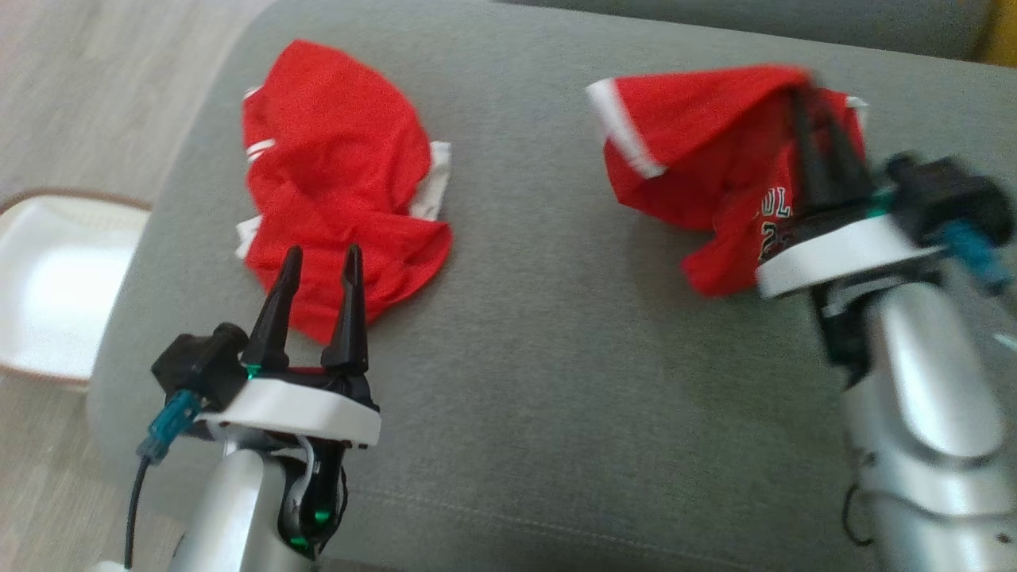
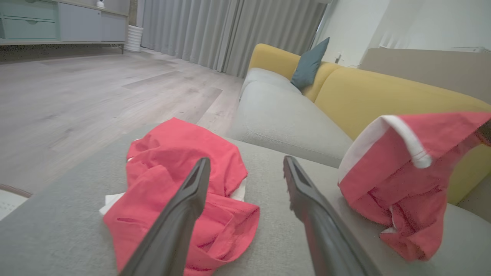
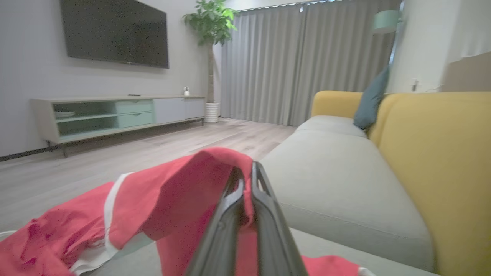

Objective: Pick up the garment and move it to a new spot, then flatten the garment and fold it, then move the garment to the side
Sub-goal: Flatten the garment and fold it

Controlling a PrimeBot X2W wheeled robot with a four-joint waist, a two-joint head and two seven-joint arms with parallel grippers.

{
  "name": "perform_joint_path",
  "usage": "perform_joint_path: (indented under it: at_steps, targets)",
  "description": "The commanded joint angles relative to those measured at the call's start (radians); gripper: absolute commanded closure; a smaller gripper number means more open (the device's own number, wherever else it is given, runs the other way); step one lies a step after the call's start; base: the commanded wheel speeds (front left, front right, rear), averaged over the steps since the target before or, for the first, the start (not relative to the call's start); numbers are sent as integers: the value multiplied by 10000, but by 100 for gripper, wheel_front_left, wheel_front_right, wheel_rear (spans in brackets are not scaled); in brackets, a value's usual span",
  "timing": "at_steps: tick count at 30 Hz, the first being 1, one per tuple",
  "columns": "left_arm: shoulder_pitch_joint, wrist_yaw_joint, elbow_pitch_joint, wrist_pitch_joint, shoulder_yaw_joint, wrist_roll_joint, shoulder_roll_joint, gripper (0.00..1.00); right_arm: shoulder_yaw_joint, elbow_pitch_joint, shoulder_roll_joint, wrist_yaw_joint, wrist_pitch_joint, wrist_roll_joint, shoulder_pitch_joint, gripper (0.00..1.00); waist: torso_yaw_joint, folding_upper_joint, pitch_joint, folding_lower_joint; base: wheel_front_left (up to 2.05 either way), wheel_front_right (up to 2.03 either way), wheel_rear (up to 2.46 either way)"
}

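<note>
Right gripper (image 3: 245, 170) is pinched closed on a fold of the red jersey (image 1: 699, 151), holding it up in a peak; its lower edge seems, through the blur, to rest on the grey cushion (image 1: 540, 334). Left gripper (image 1: 322, 256) gapes wide and empty, fingers angled over the near edge of a second red garment (image 1: 334, 175)

My red, white-trimmed garment (image 1: 691, 159) hangs peaked, pinched in my right gripper (image 1: 801, 89), near the cushion's (image 1: 540, 334) far right edge.
</note>
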Motion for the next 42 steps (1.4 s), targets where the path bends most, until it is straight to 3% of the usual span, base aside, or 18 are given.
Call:
perform_joint_path:
  at_steps: [1,6,12,19,20,21,27,32,42]
  targets:
    - [-194,3,-398,-76,302,81,67,0,-456,-663,173,39,224,26,-152,100,-493,-1,-197,0,0,0,0]
    - [-189,-9,-473,-76,222,91,66,0,-2593,-1172,174,39,920,-308,-261,100,-866,-1,-109,0,0,0,0]
    - [-228,-53,-491,-76,234,106,66,0,-4447,-1044,126,39,1416,-591,-686,100,-1038,-1,50,0,0,0,0]
    - [-312,-133,-467,-76,205,106,66,0,-6740,-221,-183,39,2181,-2514,-955,100,-1059,-1,207,0,0,0,0]
    - [-317,-137,-464,-76,208,103,66,0,-7058,-194,-120,39,2253,-2755,-980,54,-1067,-1,229,0,0,0,0]
    - [-323,-141,-458,-76,212,104,66,0,-7308,-170,-60,39,2331,-3028,-974,0,-1078,-1,248,0,0,0,0]
    - [-366,-166,-386,-76,165,109,66,0,-8019,-363,151,39,2103,-4121,-872,0,-1205,-1,207,0,0,0,0]
    - [-319,-131,-351,-76,148,110,66,0,-7624,-502,171,39,1748,-3639,-631,0,-1342,-1,-28,0,0,0,0]
    - [-63,-88,-662,-76,168,54,66,0,-3298,-1694,174,39,730,-668,1570,0,-1627,-1,-567,0,0,0,0]
